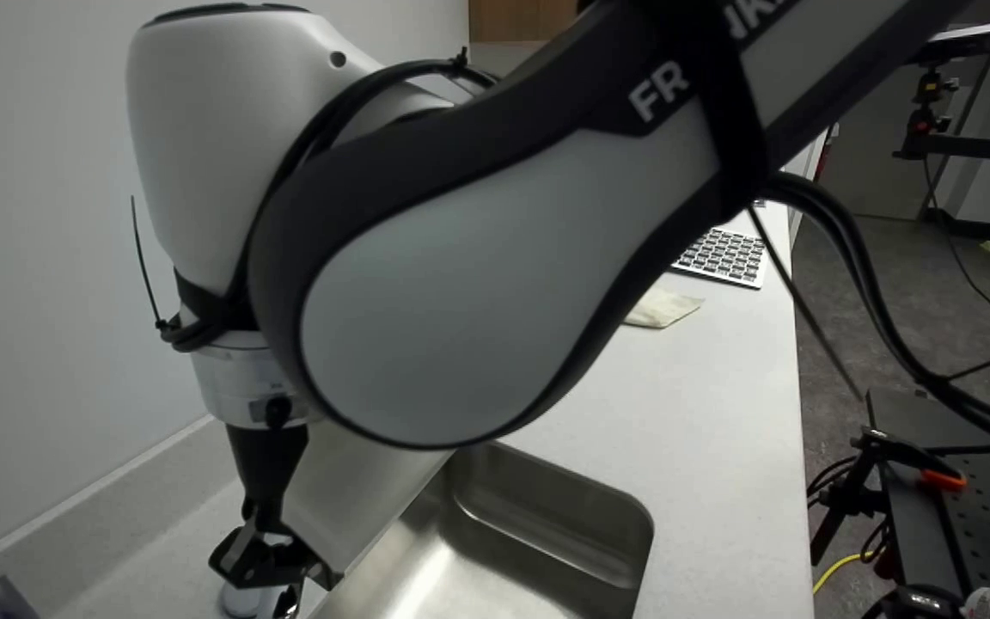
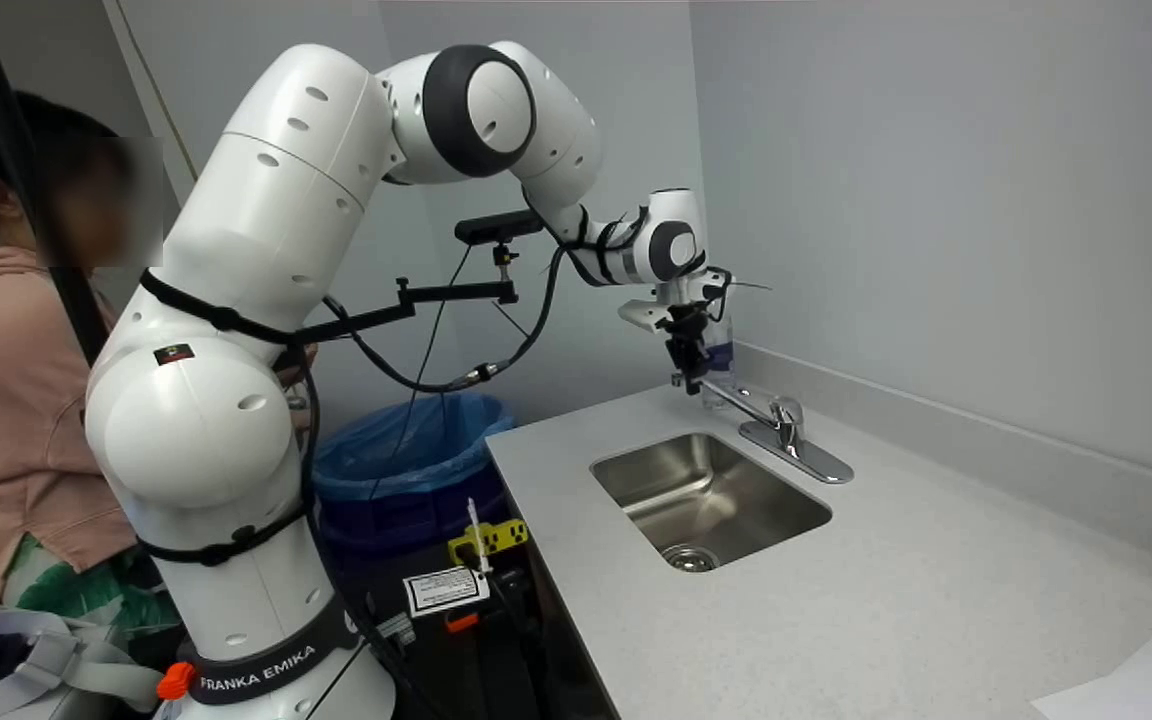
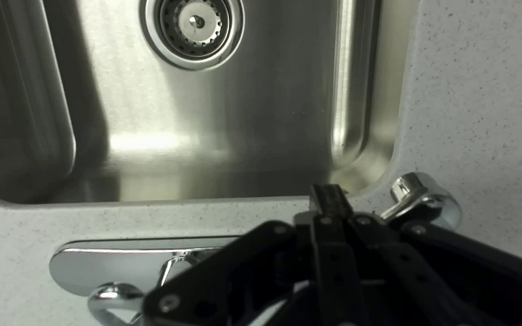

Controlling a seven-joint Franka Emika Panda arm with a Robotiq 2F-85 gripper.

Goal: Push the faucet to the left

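1. Chrome faucet (image 2: 786,424) stands behind the sink (image 2: 721,500), spout (image 2: 739,402) beyond its corner.
2. The claw (image 3: 331,201), closed on nothing, risks riding over the slick spout if it pushes too high.

in an exterior view, at the lower left of the frame, the black band (image 2: 271,668) near the foot of the robot arm (image 2: 201,430) reads "franka emika" in white capitals. at lower centre, a white tag (image 2: 446,590) carries dark lines of print too small to read. in an exterior view, the arm's dark trim (image 1: 607,94), near the top, shows "fr" in pale letters; past a black strap (image 1: 723,129) stand a half-hidden letter and a "k".
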